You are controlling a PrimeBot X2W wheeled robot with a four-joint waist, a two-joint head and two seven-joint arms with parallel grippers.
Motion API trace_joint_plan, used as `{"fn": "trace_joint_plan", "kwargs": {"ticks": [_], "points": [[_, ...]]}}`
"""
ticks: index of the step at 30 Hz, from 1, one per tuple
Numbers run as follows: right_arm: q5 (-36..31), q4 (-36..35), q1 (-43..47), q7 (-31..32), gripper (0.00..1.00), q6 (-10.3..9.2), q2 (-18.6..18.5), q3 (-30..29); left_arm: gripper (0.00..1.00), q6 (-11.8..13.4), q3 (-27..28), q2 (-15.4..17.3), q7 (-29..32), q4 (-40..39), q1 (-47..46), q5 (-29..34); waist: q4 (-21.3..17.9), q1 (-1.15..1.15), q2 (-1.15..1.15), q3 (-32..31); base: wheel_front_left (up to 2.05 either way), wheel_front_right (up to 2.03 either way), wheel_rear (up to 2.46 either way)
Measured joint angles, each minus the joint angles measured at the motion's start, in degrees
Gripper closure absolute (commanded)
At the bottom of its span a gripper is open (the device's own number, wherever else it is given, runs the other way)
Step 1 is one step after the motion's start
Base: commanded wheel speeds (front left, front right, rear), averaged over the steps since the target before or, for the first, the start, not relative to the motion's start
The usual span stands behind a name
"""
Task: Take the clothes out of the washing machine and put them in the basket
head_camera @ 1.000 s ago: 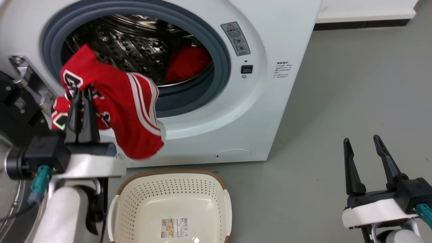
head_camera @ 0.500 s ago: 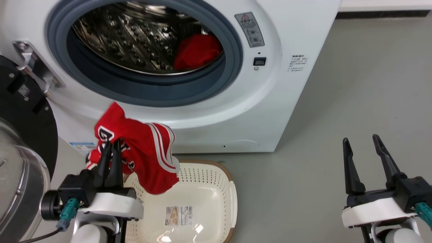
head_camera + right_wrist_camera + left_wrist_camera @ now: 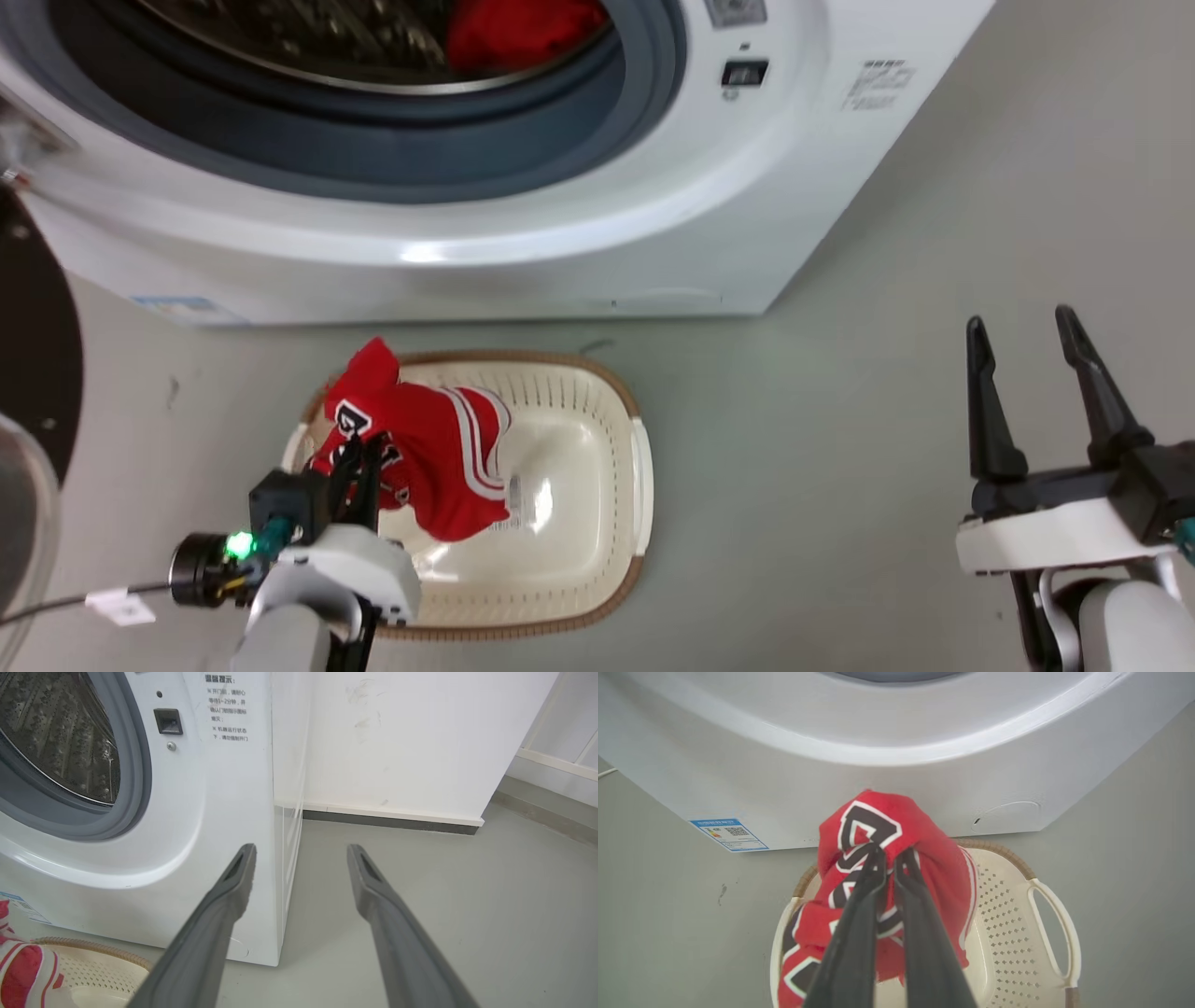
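Nearest: our left hand point(image 3: 362, 450), lower left of the head view, is clamped on the jersey point(image 3: 439, 467). In the left wrist view the two fingers sit almost together, with a fold of red fabric and lettering pinched at the tips.

The jersey hangs bunched from that pinch. Most of it lies up and to the right of the hand in the head view, over the left half of the basket point(image 3: 571, 397). It's a bundle with no clear long axis, striped trim facing frame right. Its lower edge looks to be inside the basket near the label sticker; we cannot tell if it touches the bottom.

The relation that matters for release is cloth versus rim. We judge the bulk is inside, but the upper-left fold rides over the rim at the basket's far left corner. A plain release may leave that part draped on the rim, so shifting toward frame right before opening looks safer.

Our right hand point(image 3: 1019, 317), lower right, has its fingers well apart and holds nothing. It is over bare floor point(image 3: 840, 420), well apart from the basket, so the left one is nearer.

Farther back, the washing machine point(image 3: 560, 243) spans the top of the frame, just behind the basket. A second red piece point(image 3: 523, 28) sits in the drum at top centre. We judge the task is partway done, with that piece left to fetch.
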Motion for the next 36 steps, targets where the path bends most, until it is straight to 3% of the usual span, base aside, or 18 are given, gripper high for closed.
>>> {"fn": "trace_joint_plan", "kwargs": {"ticks": [16,32,33,34,36], "points": [[-2.53,-4.31,-4.98,0.01,0.00,0.00,-0.01,-0.07,1.00,-1.86,1.01,-0.80,-0.01,22.50,-19.64,3.55,-0.91,0.01,0.00,17.45,0.00,0.00,0.00],[-3.79,-9.01,-7.91,0.01,0.00,0.00,-0.01,-0.88,1.00,-2.75,-1.51,-0.18,-0.02,33.95,-27.78,6.04,-3.11,0.01,0.00,26.72,0.00,0.00,0.00],[-3.79,-8.96,-7.92,0.01,0.00,0.00,-0.01,-0.89,0.21,-2.42,-1.38,-0.31,-0.02,33.77,-27.80,6.00,-3.02,0.00,0.00,26.64,0.00,0.00,0.00],[-3.81,-8.86,-7.96,0.01,0.00,0.00,-0.01,-0.85,0.00,-1.70,-1.26,-0.46,-0.03,33.43,-27.87,5.99,-2.90,0.00,0.00,26.46,0.00,0.00,0.00],[-3.89,-8.44,-8.06,0.00,0.00,0.00,-0.01,-0.45,0.00,-1.38,-1.69,-0.55,-0.02,32.43,-27.88,6.48,-2.70,0.00,0.00,25.91,0.00,0.00,0.00]]}}
